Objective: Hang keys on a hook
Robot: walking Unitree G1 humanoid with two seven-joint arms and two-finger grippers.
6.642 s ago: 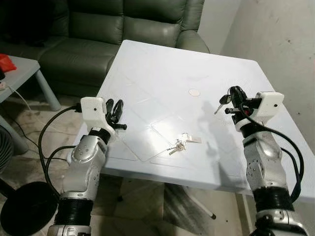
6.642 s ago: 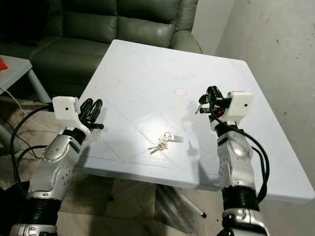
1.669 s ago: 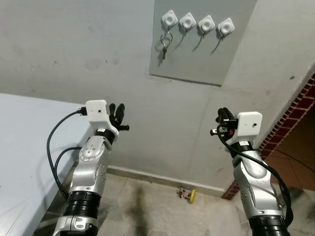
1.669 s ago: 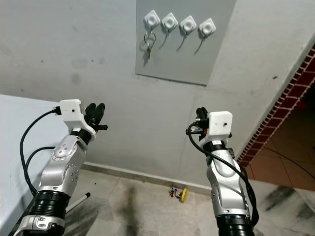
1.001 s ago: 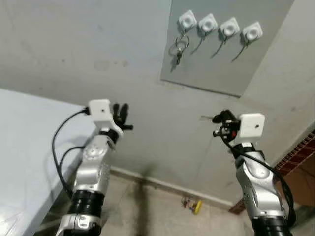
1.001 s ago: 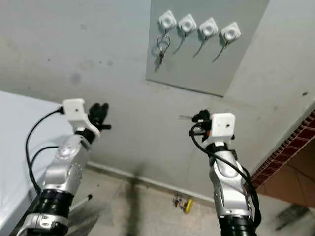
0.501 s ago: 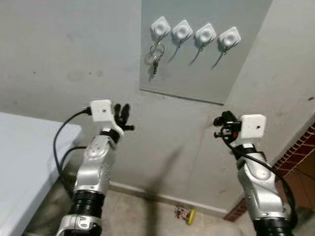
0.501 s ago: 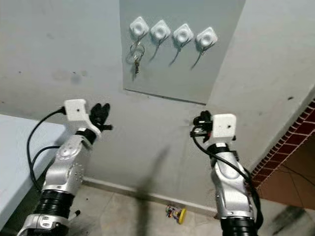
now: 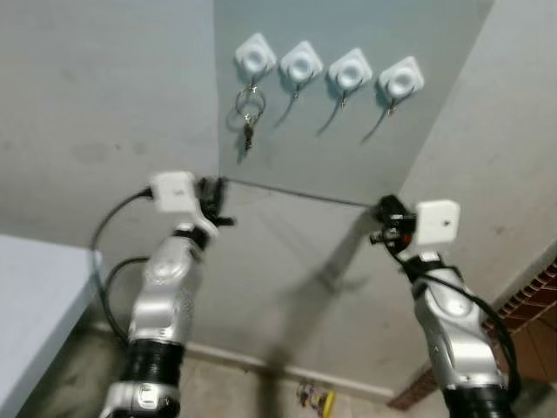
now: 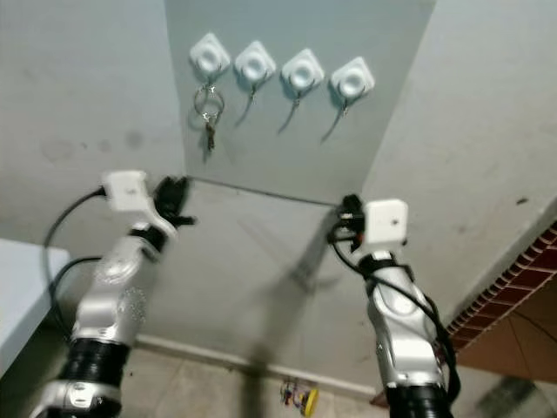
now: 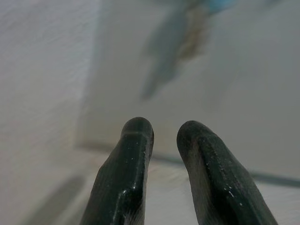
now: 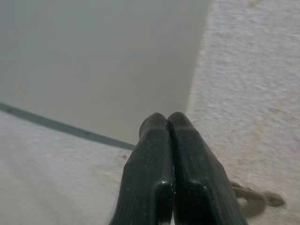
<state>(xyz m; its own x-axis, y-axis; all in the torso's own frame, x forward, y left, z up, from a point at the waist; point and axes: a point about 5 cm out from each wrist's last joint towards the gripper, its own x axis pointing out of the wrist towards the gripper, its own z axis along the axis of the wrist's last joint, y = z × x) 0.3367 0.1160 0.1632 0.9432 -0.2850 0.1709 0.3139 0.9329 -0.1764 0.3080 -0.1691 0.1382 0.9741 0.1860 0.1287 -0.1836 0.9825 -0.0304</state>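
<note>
At the near bottom of the left eye view, toward 6 o'clock, a small yellow-and-coloured object [image 9: 318,399] lies on the floor by the skirting; what it is cannot be told. At 8 o'clock a corner of the pale surface [image 9: 35,305] juts in.

Above these, both arms are raised before the wall. The left tool [image 9: 214,198] sits at about 10 o'clock from the picture's middle, just under the lower edge of the grey board [image 9: 365,131]; in the left wrist view its two black fingers [image 11: 129,173] stand a little apart with nothing between them. The right tool [image 9: 385,225] sits at about 3 o'clock, close to the board's lower right corner. In the right wrist view its fingers [image 12: 154,168] are pressed together, and a thin ring-like piece [image 12: 255,197] pokes out from behind them; whether the keys are clamped there cannot be told.

Farthest, at 12 o'clock, four white hooks [image 9: 327,70] run in a row along the board. A bunch of keys [image 9: 249,117] on a ring hangs from the leftmost hook [image 9: 255,57]; the other three hooks are bare.
</note>
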